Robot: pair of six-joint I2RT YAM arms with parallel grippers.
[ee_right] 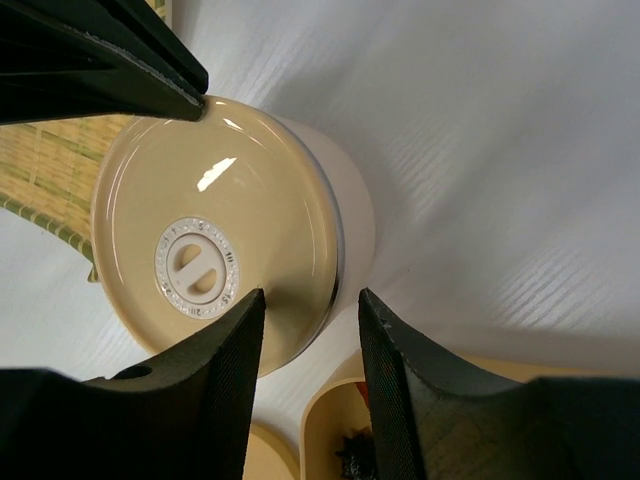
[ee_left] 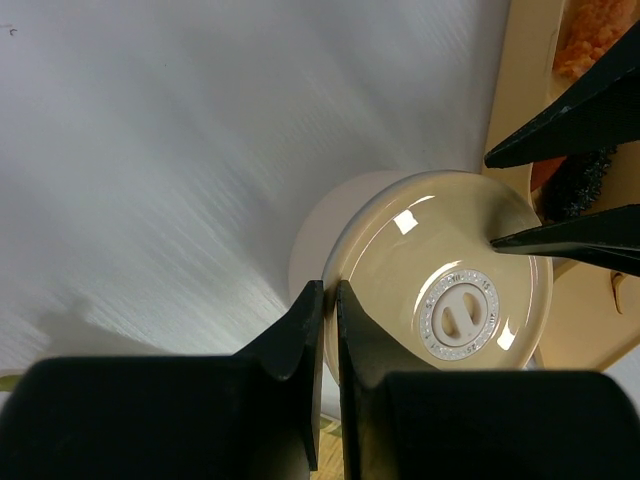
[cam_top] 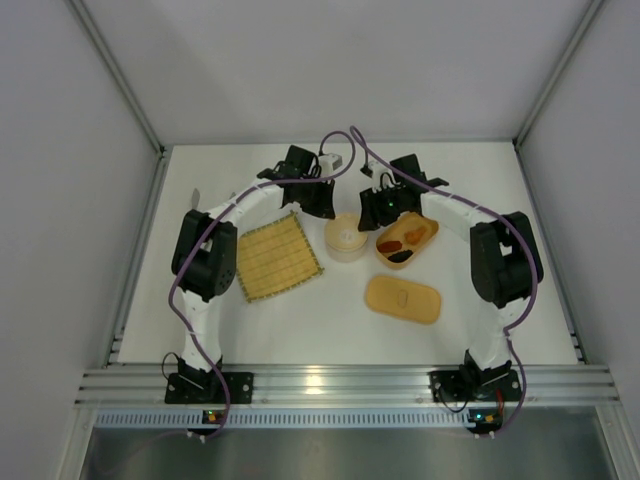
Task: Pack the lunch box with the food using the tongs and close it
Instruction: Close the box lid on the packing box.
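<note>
The tan-orange lunch box (cam_top: 424, 232) lies right of centre with reddish, orange and dark food (cam_top: 398, 247) in it; its flat lid (cam_top: 403, 298) rests in front of it. My left gripper (ee_left: 330, 288) is nearly shut, its tips pinching the lid's rim of a round cream container (ee_left: 440, 300). My right gripper (ee_right: 310, 295) is open, its fingers either side of that container's (ee_right: 210, 250) near edge. A slim silver tip (cam_top: 195, 194) pokes out by the left arm; I cannot tell if it is the tongs.
A square woven bamboo mat (cam_top: 277, 256) lies left of the round container (cam_top: 345, 237). Both grippers (cam_top: 322, 205) (cam_top: 380, 212) crowd over that container, with the lunch box just to its right. White walls enclose the table on three sides.
</note>
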